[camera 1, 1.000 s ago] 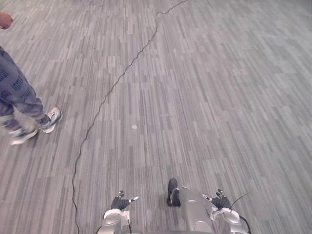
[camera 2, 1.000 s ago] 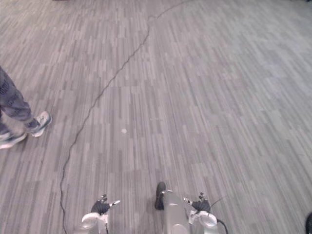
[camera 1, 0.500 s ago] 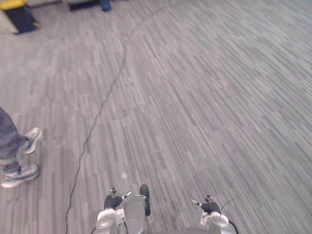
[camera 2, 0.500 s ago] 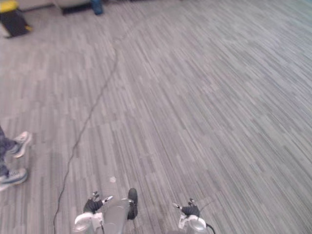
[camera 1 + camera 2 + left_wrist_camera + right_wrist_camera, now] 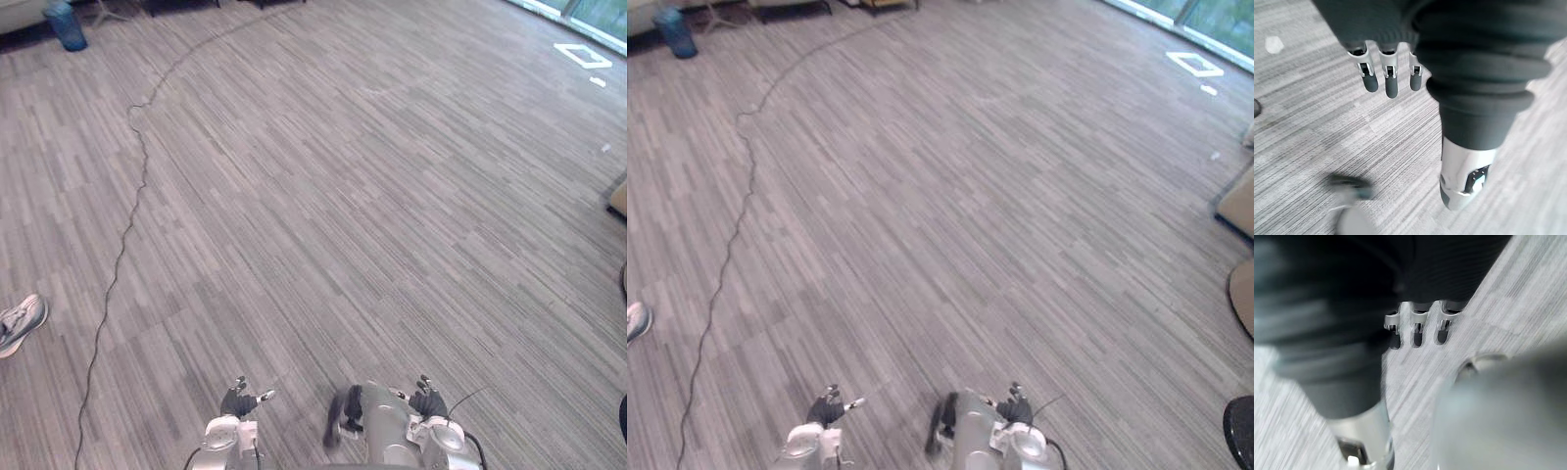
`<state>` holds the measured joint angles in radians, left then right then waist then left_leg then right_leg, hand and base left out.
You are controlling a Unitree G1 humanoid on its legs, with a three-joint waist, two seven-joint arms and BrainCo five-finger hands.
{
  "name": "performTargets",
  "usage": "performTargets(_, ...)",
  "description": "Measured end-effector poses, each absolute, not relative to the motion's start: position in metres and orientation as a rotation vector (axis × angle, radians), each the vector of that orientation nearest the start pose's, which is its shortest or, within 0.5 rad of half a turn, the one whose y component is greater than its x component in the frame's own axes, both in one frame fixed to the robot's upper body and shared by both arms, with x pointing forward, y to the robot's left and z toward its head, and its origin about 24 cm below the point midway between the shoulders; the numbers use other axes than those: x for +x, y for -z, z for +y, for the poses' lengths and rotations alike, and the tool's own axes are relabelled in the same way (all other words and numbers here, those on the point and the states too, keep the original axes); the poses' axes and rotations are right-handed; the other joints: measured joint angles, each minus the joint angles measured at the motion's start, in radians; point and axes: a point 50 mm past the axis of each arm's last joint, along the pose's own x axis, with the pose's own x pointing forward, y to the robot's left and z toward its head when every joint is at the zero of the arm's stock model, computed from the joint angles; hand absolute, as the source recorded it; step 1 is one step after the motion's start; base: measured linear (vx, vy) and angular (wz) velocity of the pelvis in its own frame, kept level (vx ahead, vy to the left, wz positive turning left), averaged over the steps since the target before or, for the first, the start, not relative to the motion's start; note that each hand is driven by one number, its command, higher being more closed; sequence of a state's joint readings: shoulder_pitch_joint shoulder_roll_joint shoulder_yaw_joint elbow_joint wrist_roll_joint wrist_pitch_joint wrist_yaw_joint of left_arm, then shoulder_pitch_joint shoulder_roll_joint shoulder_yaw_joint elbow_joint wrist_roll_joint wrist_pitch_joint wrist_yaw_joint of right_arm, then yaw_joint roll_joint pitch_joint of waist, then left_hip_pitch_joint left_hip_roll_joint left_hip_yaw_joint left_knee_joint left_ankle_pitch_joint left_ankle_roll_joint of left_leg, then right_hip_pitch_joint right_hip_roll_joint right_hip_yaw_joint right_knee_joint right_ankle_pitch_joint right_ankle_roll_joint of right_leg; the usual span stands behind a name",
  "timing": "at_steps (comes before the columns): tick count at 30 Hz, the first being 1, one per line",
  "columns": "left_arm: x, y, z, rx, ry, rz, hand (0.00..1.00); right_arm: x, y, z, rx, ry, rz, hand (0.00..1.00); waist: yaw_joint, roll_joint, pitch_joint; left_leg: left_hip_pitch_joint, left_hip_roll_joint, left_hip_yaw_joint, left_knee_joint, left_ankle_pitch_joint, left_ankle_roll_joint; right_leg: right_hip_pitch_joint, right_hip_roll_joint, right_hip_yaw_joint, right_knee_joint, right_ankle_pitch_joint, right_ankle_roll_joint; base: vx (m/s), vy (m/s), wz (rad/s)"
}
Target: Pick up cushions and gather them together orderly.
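Note:
Two tan padded shapes (image 5: 1240, 201) (image 5: 1244, 294) lie cut off at the floor's right edge; whether they are cushions I cannot tell. My left hand (image 5: 238, 399) hangs low at the bottom of the eye views. In the left wrist view its fingers (image 5: 1386, 78) point down at a slant over bare carpet, thumb (image 5: 1464, 181) apart, holding nothing. My right hand (image 5: 428, 401) hangs beside it, fingers (image 5: 1418, 328) relaxed and empty above the carpet.
Grey striped carpet stretches ahead. A person's shoe (image 5: 20, 323) shows at the left edge. A blue bin (image 5: 67, 24) and furniture legs stand at the far left back. A white floor marking (image 5: 583, 56) lies far right. A dark round object (image 5: 1240, 431) sits bottom right.
The camera has swung to the right: the person's legs have slid out at the left until just a shoe is left, and the tan shapes have come in at the right. Both hands still hang low.

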<state>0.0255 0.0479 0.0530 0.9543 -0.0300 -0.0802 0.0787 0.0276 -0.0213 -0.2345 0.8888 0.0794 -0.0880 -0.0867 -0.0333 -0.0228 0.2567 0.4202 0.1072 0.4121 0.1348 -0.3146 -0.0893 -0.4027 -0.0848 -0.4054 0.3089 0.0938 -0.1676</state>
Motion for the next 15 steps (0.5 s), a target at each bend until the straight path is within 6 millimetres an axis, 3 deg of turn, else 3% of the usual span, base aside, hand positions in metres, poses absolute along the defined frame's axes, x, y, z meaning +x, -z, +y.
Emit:
performTargets(1, 0.144, 0.143, 0.174, 0.02, -0.155, 0.894, 0.0, 0.156, 0.13, -0.205, 0.102, 0.364, 0.799, 0.0, -0.001, 0.039, 0.002, 0.001, 0.034, -0.009, 0.036, 0.074, -0.098, -0.023, 0.007, -0.002, 0.117, -0.09, -0.012, 0.68, -0.2, -0.3)
performTargets(3, 0.147, 0.142, 0.172, 0.008, -0.163, 0.885, 0.0, 0.157, 0.128, -0.208, 0.117, 0.383, 0.788, 0.0, -0.007, 0.055, 0.008, -0.03, 0.075, -0.041, 0.218, 0.195, -0.091, 0.015, 0.027, -0.005, 0.192, -0.2, -0.015, 0.74, -0.246, -0.33)
performTargets(4, 0.145, 0.142, 0.173, -0.019, -0.196, 0.888, 0.0, 0.157, 0.129, -0.202, 0.133, 0.376, 0.788, 0.0, -0.012, 0.068, 0.01, -0.135, 0.141, -0.09, 0.493, 0.349, -0.048, 0.081, 0.057, 0.009, 0.171, -0.242, -0.015, 0.63, -0.153, -0.5)
performTargets(5, 0.147, 0.14, 0.174, -0.037, -0.215, 0.867, 0.0, 0.157, 0.128, -0.201, 0.134, 0.375, 0.786, 0.0, -0.004, 0.08, 0.016, -0.261, 0.205, -0.123, 0.784, 0.352, -0.025, 0.149, 0.102, 0.036, 0.138, -0.266, -0.021, 0.61, -0.11, -0.7)
performTargets(6, 0.148, 0.138, 0.175, -0.049, -0.228, 0.854, 0.0, 0.158, 0.128, -0.198, 0.132, 0.365, 0.787, 0.0, 0.008, 0.077, 0.025, -0.326, 0.23, -0.126, 0.939, 0.321, -0.015, 0.199, 0.126, 0.062, 0.121, -0.286, -0.029, 0.59, -0.063, -0.95)
performTargets(7, 0.149, 0.136, 0.176, -0.059, -0.243, 0.836, 0.0, 0.158, 0.129, -0.192, 0.124, 0.338, 0.793, 0.0, 0.025, 0.067, 0.034, -0.427, 0.244, -0.148, 1.097, 0.251, -0.015, 0.287, 0.15, 0.1, 0.088, -0.313, -0.031, 0.58, -0.039, -0.93)
performTargets(8, 0.152, 0.133, 0.18, -0.053, -0.249, 0.813, 0.0, 0.157, 0.13, -0.187, 0.129, 0.326, 0.804, 0.0, 0.036, 0.053, 0.035, -0.49, 0.244, -0.145, 1.123, 0.208, 0.003, 0.348, 0.159, 0.132, 0.061, -0.336, -0.033, 0.67, -0.028, -0.92)
performTargets(10, 0.153, 0.128, 0.184, -0.049, -0.263, 0.769, 0.0, 0.155, 0.132, -0.179, 0.132, 0.301, 0.819, 0.0, 0.051, 0.029, 0.025, -0.644, 0.234, -0.114, 1.012, 0.147, 0.027, 0.477, 0.17, 0.193, -0.037, -0.365, -0.011, 0.53, 0.021, -0.75)
performTargets(12, 0.154, 0.124, 0.187, -0.063, -0.279, 0.742, 0.0, 0.155, 0.133, -0.175, 0.14, 0.296, 0.824, 0.0, 0.064, 0.03, 0.019, -0.733, 0.18, -0.089, 0.739, 0.112, 0.033, 0.562, 0.163, 0.256, -0.106, -0.38, 0.011, 0.57, 0.098, -0.72)
performTargets(13, 0.153, 0.124, 0.187, -0.065, -0.283, 0.74, 0.0, 0.155, 0.133, -0.176, 0.134, 0.295, 0.826, 0.0, 0.07, 0.029, 0.019, -0.748, 0.143, -0.101, 0.607, 0.117, 0.03, 0.586, 0.153, 0.279, -0.123, -0.388, 0.021, 0.63, 0.152, -0.9)
performTargets(15, 0.149, 0.126, 0.189, -0.091, -0.315, 0.745, 0.0, 0.153, 0.137, -0.174, 0.144, 0.299, 0.854, 0.0, 0.101, 0.029, 0.014, -0.752, 0.043, -0.159, 0.163, 0.219, -0.017, 0.673, 0.127, 0.363, -0.187, -0.405, 0.062, 0.68, 0.218, -0.96)
